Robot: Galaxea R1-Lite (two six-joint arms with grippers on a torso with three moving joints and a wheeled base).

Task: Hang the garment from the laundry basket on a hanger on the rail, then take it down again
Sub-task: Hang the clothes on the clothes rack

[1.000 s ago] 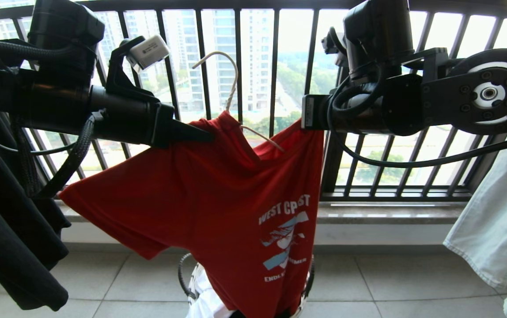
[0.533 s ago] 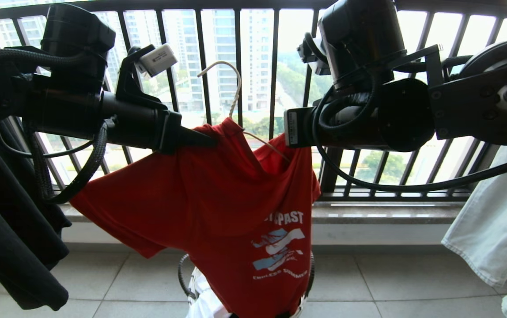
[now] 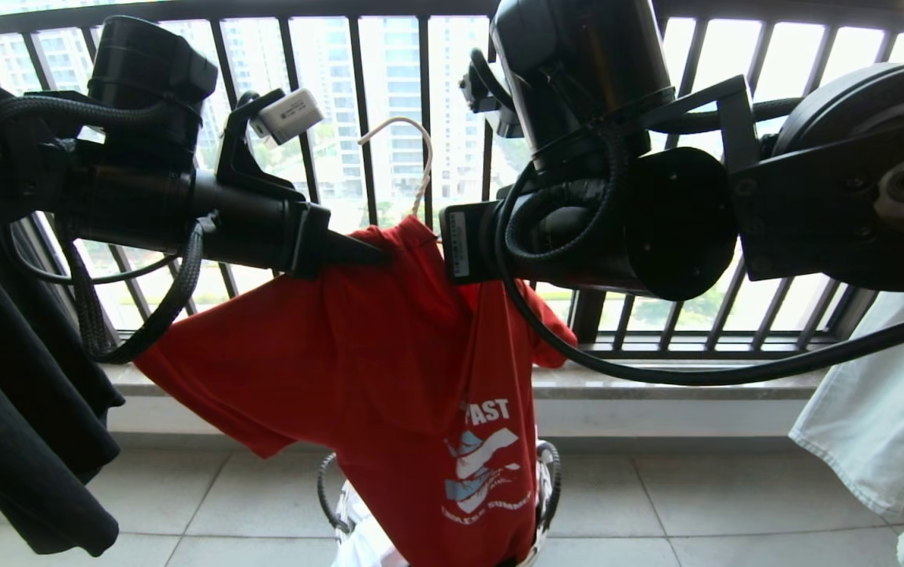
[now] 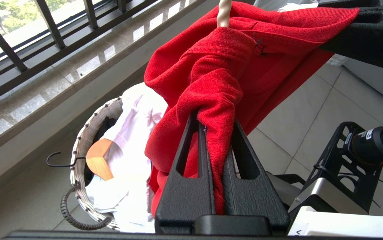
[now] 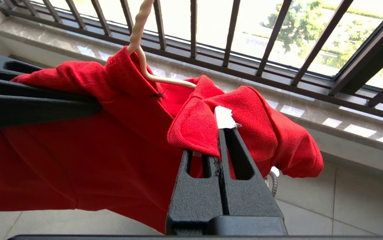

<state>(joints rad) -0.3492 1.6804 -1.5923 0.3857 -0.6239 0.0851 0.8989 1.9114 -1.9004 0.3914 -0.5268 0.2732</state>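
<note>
The garment (image 3: 373, 370), a red T-shirt with white lettering, hangs in the air between both grippers in front of the window. The white wire hanger (image 3: 419, 161) sticks up out of its neck opening, hook free, hanging on nothing. My left gripper (image 3: 377, 253) (image 4: 213, 116) is shut on a bunch of shoulder fabric left of the collar. My right gripper (image 5: 223, 128) is shut on the collar edge, with the white label at its fingertips; in the head view its own wrist hides it. The laundry basket (image 3: 323, 492) (image 4: 81, 143) stands on the floor below. The rail is out of view.
A black garment (image 3: 19, 394) hangs at far left and a pale one (image 3: 877, 409) at far right. The black barred window railing (image 3: 424, 79) and stone ledge (image 3: 657, 382) lie behind. White clothing (image 4: 128, 150) and a wooden hanger (image 4: 99, 163) fill the basket.
My right arm has swung left towards the left gripper, bunching the shirt's right side; the chest print has sunk and folded. The left gripper has barely moved.
</note>
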